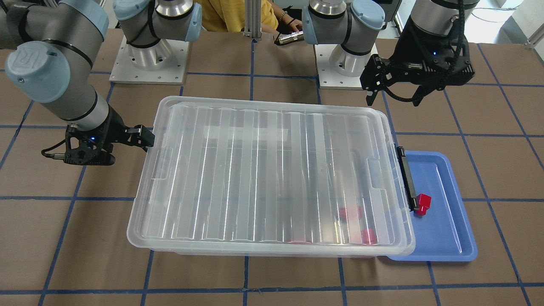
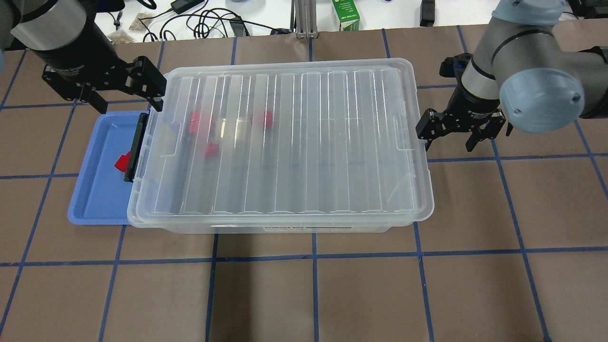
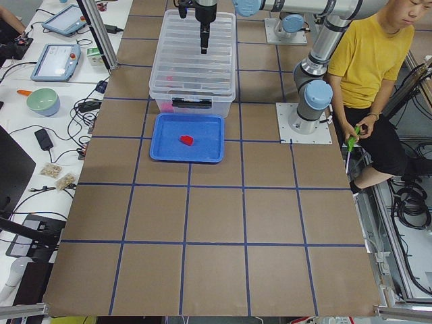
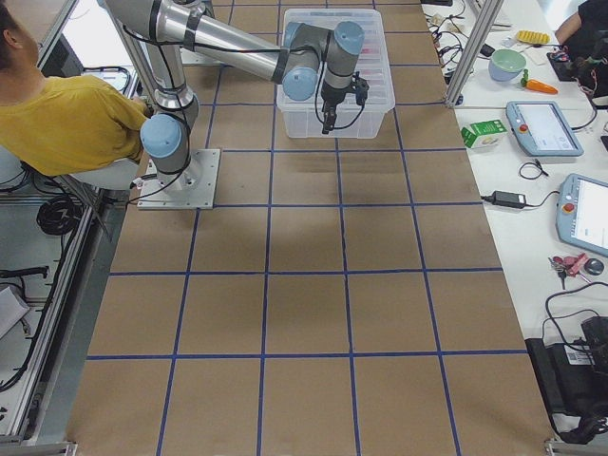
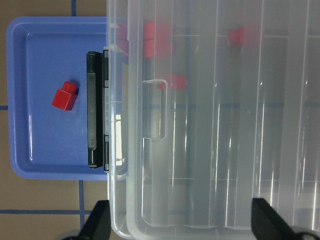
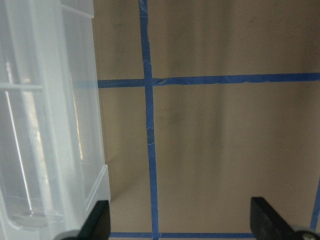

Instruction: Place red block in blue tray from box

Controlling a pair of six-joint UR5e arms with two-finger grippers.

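1. The large clear plastic storage box [image 2: 285, 142] stands on the brown paper-covered table [image 2: 313, 294]. Its ribbed translucent lid [image 2: 294, 137] is seated on top. The black latch [image 2: 134, 147] is at one end of the box.

2. The shallow blue plastic tray [image 2: 95, 199] lies at the latch end of the box. In the overhead view the box's rim overlaps the tray's nearest edge.

3. The small red plastic block [image 5: 65, 96] lies inside the blue tray, just beside the latch and clear of the tray's rim. It touches neither gripper.

4. Three more red blocks [image 2: 195, 122] show as blurred shapes through the lid. All three lie inside the box, in the half toward the latch.

5. The left gripper [image 2: 128, 105] hangs above the latch end of the box. Its jaws are spread wide and hold nothing. Its wrist camera looks straight down on the latch, the tray and the block.

6. The right gripper [image 2: 449, 145] sits just off the end of the box opposite the latch, over bare table. Its jaws are also spread and empty, and one finger is right against the end of the lid.
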